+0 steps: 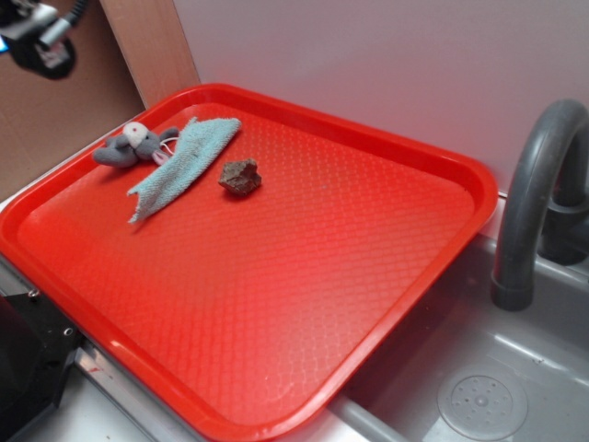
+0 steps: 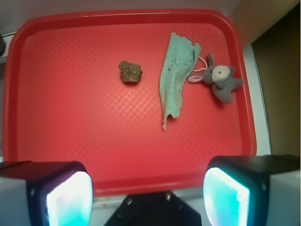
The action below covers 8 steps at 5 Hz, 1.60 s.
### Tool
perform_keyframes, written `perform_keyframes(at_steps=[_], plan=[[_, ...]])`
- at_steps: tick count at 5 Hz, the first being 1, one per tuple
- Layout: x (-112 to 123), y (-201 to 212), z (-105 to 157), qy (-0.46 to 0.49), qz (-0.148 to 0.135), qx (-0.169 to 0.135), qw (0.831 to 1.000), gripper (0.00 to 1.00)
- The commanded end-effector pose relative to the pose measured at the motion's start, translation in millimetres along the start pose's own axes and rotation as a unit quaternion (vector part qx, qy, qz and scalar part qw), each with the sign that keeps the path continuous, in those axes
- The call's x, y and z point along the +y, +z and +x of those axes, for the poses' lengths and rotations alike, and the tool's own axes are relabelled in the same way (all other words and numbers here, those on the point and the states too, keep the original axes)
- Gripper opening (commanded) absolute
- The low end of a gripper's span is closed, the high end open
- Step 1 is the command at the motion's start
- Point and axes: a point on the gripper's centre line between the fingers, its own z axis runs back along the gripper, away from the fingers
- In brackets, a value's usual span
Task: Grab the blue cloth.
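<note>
The blue cloth (image 1: 184, 162) (image 2: 175, 77) lies flat on the red tray (image 1: 276, 304) (image 2: 70, 132), near its far left corner in the exterior view, tapering to a point toward the tray's middle. A small grey-and-white plush toy (image 1: 134, 144) (image 2: 220, 81) touches its wide end. A brown rock-like lump (image 1: 240, 177) (image 2: 130, 71) sits just beside the cloth. My gripper (image 2: 148, 197) is open, high above the tray's near edge, far from the cloth, with nothing between its fingers. In the exterior view only a part of the arm (image 1: 37, 35) shows at the top left.
A grey sink basin (image 1: 479, 387) with a drain and a dark grey faucet (image 1: 538, 193) lies to the right of the tray. A brown board (image 1: 147, 46) and a white wall stand behind it. A black base (image 1: 28, 359) sits at the lower left.
</note>
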Motion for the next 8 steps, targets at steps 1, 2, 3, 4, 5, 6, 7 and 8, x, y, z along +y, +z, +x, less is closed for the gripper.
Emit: perform_keyframes(at_steps=[1, 2, 3, 4, 5, 6, 7, 8], plan=[[38, -63, 55, 0.064, 0.026, 0.014, 0.998, 1.0], [41, -98, 75, 0.065, 0.03, 0.03, 0.997, 1.0], [32, -136, 81, 0.052, 0.037, 0.059, 0.996, 1.0], [22, -165, 78, 0.046, 0.044, 0.084, 0.994, 1.0], [10, -190, 73, 0.033, 0.035, 0.114, 0.992, 1.0], [5, -195, 67, 0.028, 0.05, 0.117, 0.991, 0.0], [6, -194, 65, 0.025, 0.054, 0.116, 0.992, 0.0], [9, -190, 64, 0.021, 0.066, 0.12, 0.99, 0.0]])
